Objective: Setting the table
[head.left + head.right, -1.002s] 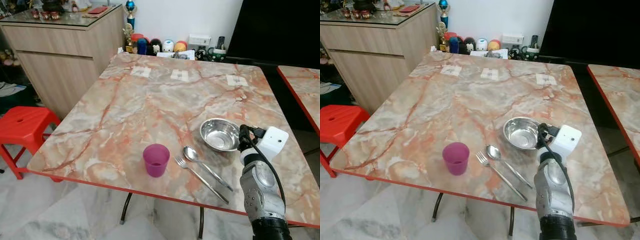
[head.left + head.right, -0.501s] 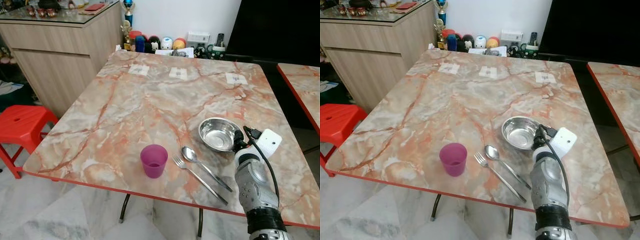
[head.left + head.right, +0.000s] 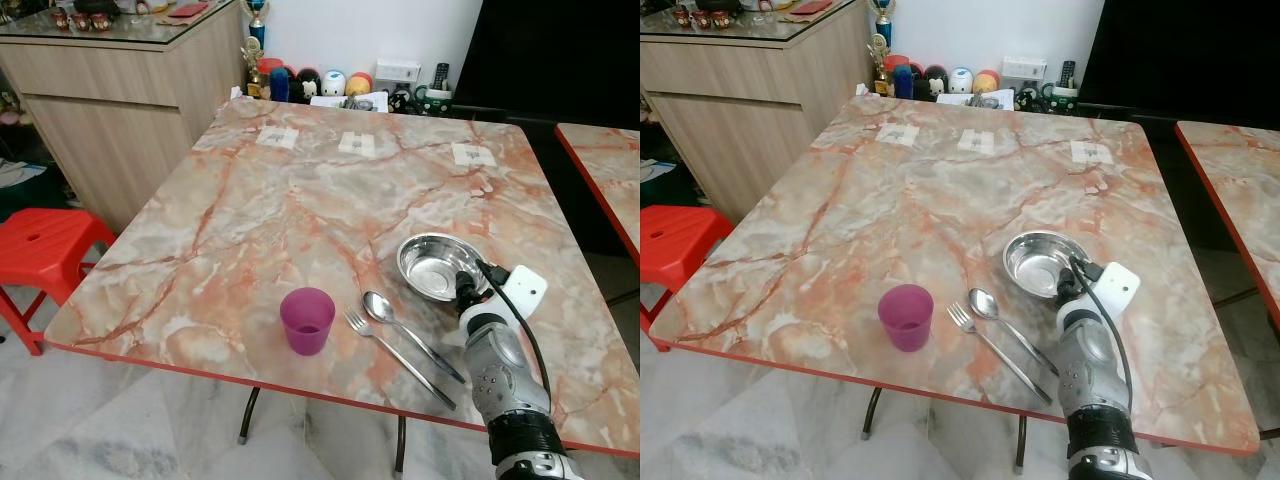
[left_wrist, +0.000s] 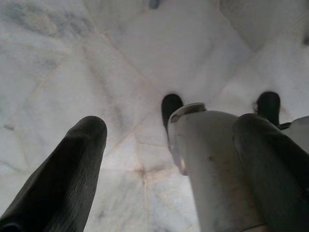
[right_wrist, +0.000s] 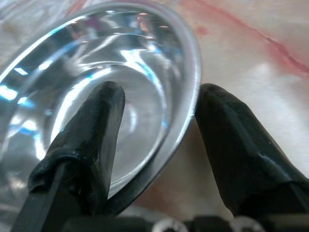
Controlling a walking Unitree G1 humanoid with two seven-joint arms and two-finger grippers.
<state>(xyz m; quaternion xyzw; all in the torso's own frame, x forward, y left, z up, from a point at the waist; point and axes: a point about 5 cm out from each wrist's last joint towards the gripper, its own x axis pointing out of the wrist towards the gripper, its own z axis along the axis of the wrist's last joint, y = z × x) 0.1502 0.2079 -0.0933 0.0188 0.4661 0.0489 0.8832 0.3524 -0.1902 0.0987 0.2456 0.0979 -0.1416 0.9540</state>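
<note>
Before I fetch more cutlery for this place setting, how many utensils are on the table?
2. A spoon and a fork lie side by side near the table's front edge, between the purple cup and the steel bowl. More could be hidden behind the right hand.

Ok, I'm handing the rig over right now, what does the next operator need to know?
Right gripper: open, fingers straddling the near rim of the steel bowl, one finger inside, one outside; not clamped yet.
Left gripper: open, hanging idle over the floor.
On the marble table: purple cup upright near the front edge, fork and spoon side by side between cup and bowl.
Done: cup, fork, spoon and bowl are out.
Left: probably close on the bowl rim and place the bowl.
</note>
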